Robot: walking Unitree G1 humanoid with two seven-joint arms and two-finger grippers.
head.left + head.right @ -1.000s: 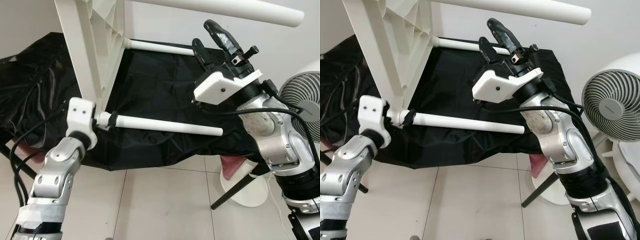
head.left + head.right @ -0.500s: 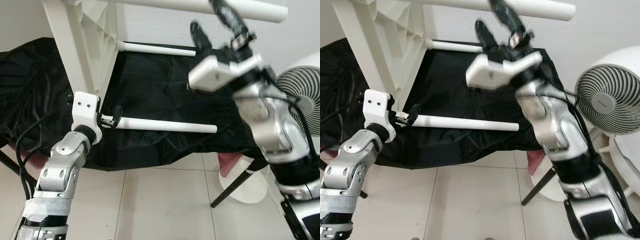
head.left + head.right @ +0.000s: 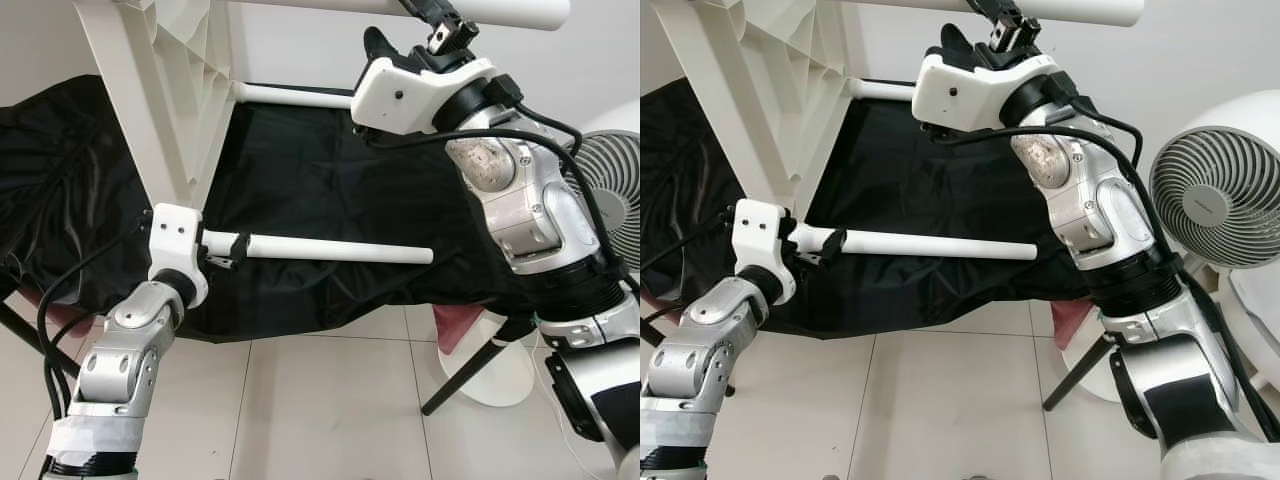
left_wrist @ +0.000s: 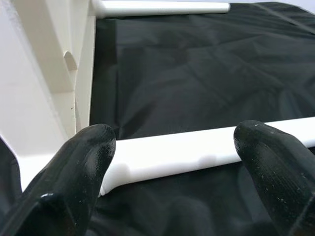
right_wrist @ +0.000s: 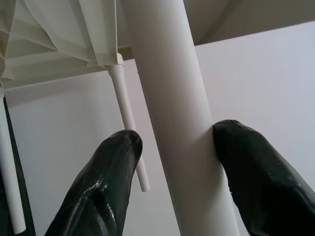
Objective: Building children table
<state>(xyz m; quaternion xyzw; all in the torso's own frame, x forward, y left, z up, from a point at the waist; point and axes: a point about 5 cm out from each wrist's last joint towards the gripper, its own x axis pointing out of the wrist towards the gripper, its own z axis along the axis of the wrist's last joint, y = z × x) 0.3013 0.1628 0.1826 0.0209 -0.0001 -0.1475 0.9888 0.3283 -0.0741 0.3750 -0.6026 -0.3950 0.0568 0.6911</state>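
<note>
White plastic table (image 3: 160, 90) lies tipped on its side over a black cloth (image 3: 330, 190). The left gripper (image 4: 172, 162) has its fingers spread apart along one table leg (image 3: 340, 250), not squeezing it. Up high, the right gripper (image 5: 172, 177) has another leg (image 5: 172, 123) between its fingers, one finger (image 5: 256, 177) touching it. A fan (image 3: 1220, 190) stands nearby.

A white fan (image 3: 1215, 195) stands on the pale tiled floor (image 3: 320, 400) by a white wall (image 3: 1200, 60).
</note>
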